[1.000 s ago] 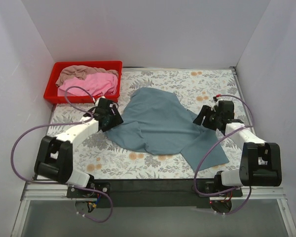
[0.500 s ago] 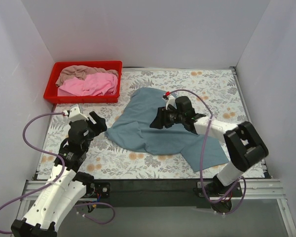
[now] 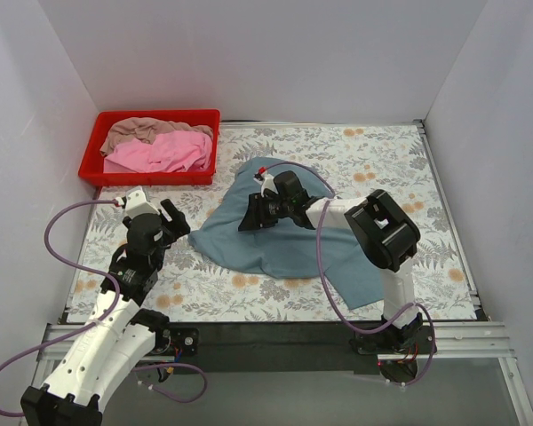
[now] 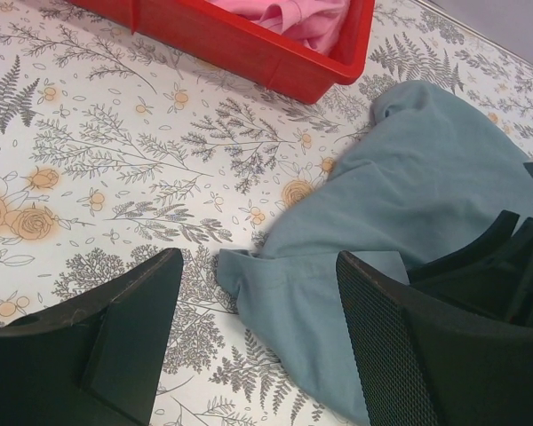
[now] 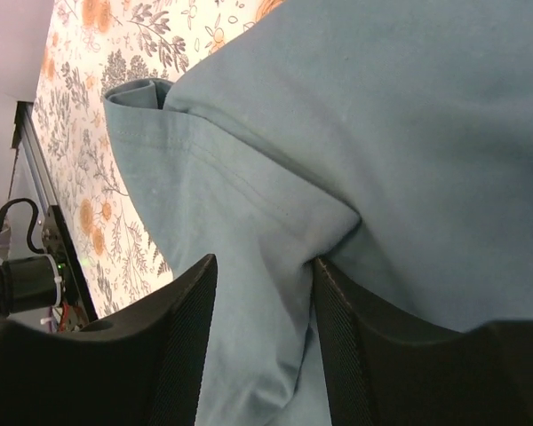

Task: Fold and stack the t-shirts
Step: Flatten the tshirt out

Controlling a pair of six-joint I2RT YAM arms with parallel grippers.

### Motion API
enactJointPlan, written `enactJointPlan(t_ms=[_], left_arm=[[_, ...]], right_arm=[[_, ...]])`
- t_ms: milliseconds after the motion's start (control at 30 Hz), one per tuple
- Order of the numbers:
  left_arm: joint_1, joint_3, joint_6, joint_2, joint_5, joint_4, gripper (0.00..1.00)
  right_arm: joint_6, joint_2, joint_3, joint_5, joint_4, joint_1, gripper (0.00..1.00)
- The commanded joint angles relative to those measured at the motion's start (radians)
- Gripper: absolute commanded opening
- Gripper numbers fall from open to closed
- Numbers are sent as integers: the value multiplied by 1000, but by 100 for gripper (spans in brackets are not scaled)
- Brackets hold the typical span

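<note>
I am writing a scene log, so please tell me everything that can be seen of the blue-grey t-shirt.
The blue-grey t-shirt is plain soft cloth with stitched hems, lying crumpled and unfolded on the floral table, right of the red tray without touching it. A sleeve opening shows at its left edge. The right gripper rests on it, a raised crease between its fingers; whether they pinch it is unclear.
</note>
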Motion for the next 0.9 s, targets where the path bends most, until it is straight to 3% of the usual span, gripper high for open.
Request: enactJointPlan(t_ms=[0, 167, 200, 233, 400, 533, 733, 867], left_arm=[[5, 1, 17, -5, -30, 13, 69], [3, 1, 20, -2, -29, 15, 68], [3, 1, 19, -3, -32, 15, 68], [5, -1, 19, -2, -33, 15, 68], [3, 1, 19, 1, -38, 15, 68], [5, -1, 8, -6, -67, 6, 67], [3, 10, -24, -17, -147, -28, 67], [5, 8, -27, -28, -150, -28, 66]], right_arm=[[20, 46, 60, -27, 44, 19, 53], [22, 69, 80, -39, 42, 37, 31], [19, 42, 75, -48, 41, 49, 6], [13, 11, 63, -50, 41, 62, 1], [6, -79, 11, -56, 36, 112, 1], [-9, -187, -73, -31, -25, 261, 1], [-82, -170, -9, 21, -293, 439, 2], [-132, -147, 66, -16, -415, 516, 33]])
